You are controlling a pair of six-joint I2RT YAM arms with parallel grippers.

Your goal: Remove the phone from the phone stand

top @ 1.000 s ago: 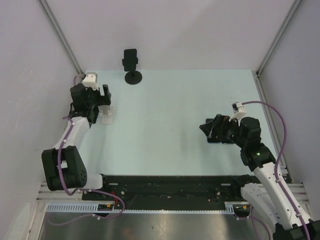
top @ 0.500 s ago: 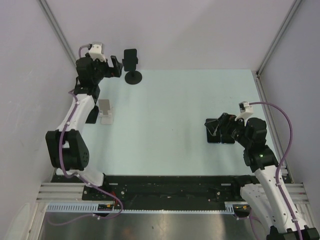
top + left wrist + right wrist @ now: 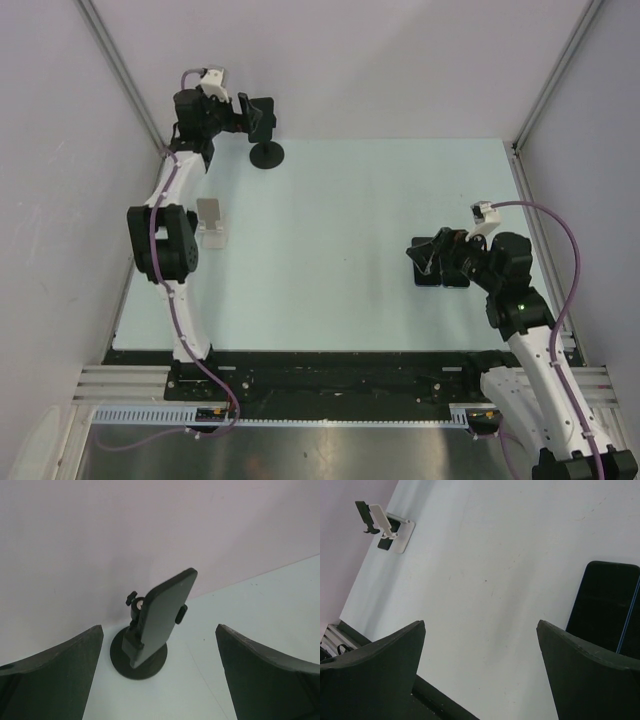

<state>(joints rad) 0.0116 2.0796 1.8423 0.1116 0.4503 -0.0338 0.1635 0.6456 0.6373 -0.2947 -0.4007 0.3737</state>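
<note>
Left arm has swung up to the far corner. My left gripper (image 3: 242,113), jaws spread wide, faces the black slab phone (image 3: 163,611), upright in its black round-base clamp stand (image 3: 125,658), lined up to straddle it. My right gripper (image 3: 424,260) idles, jaws apart.

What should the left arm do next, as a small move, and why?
Probably ease the left gripper forward until its open fingers straddle the phone. The phone sits clamped in the stand, lined up between the fingers but apart from them.

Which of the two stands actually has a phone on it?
The black round-base stand at the back, gripping a dark phone; the white stand on the left holds nothing.
</note>
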